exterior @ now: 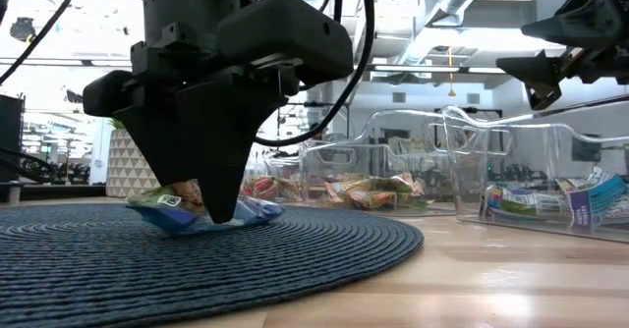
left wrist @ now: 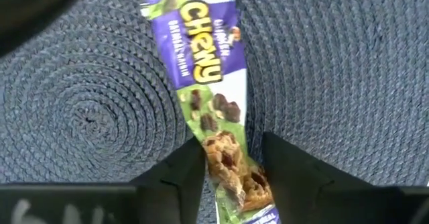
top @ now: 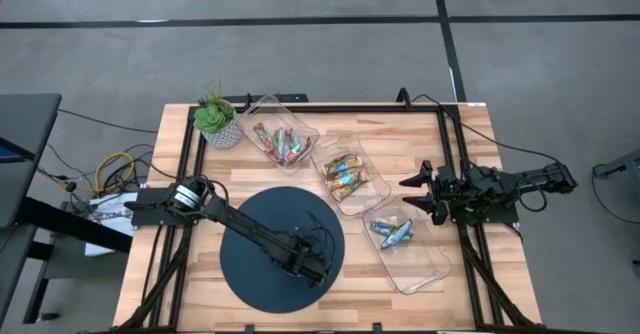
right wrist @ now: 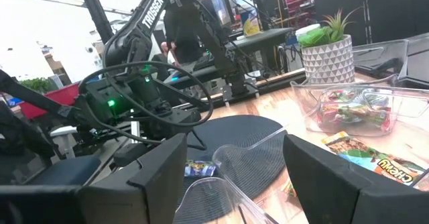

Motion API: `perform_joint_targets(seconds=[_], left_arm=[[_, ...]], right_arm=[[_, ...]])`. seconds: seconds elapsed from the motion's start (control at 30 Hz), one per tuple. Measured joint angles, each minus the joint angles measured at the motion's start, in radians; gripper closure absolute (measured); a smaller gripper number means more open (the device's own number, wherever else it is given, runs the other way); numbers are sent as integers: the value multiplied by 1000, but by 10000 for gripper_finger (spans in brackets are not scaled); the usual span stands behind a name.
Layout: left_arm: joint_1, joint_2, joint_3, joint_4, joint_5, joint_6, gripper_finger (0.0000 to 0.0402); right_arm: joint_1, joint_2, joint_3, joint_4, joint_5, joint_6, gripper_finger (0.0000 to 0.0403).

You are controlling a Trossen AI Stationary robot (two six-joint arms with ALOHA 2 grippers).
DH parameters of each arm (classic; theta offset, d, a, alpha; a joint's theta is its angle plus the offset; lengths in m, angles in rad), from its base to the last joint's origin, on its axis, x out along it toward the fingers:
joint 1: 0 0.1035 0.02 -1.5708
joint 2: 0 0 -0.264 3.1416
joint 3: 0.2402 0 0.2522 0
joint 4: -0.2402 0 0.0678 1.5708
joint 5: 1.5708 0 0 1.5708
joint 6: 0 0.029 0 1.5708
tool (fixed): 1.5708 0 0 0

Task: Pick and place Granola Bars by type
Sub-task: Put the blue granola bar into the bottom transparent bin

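Note:
A granola bar [left wrist: 201, 70] in a purple-blue and green wrapper lies flat on the round dark woven mat [top: 260, 224]. My left gripper [left wrist: 231, 177] stands over the bar's near end, closing around it; in the low view it comes down onto the bar [exterior: 197, 210]. In the high view the left gripper [top: 312, 264] covers the bar. My right gripper [top: 412, 195] hovers open beside the trays at the table's right, touching nothing. Sorted bars lie in three clear trays: green-red [top: 280, 144], orange-yellow [top: 343, 174], blue [top: 392, 232]. My left gripper is closing on the bar between its two fingers at one end [left wrist: 231, 167], by the long edges of the wrapper. The fingers [exterior: 221, 195] come from above, pointing down, and lie across the bar. The bar rests flat on the mat, its other end [left wrist: 188, 9] stretching away from the fingers.
The three clear trays stand in a slanting row from the far middle [top: 262, 109] to the near right [top: 430, 269]. A potted plant [top: 218, 119] stands at the far left. Black frame rails [top: 452, 154] run along the table's sides. Bare wood [top: 200, 274] lies near the mat.

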Motion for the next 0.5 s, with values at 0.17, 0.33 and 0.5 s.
perform_joint_targets(seconds=[0.17,0.33,0.5], left_arm=[[0,0,0,12,-13,30,294],[0,0,0,54,-14,73,318],[0,0,0,139,-22,124,336]], right_arm=[[0,0,0,0,0,0,159],[0,0,0,0,0,0,159],[0,0,0,0,0,0,159]])
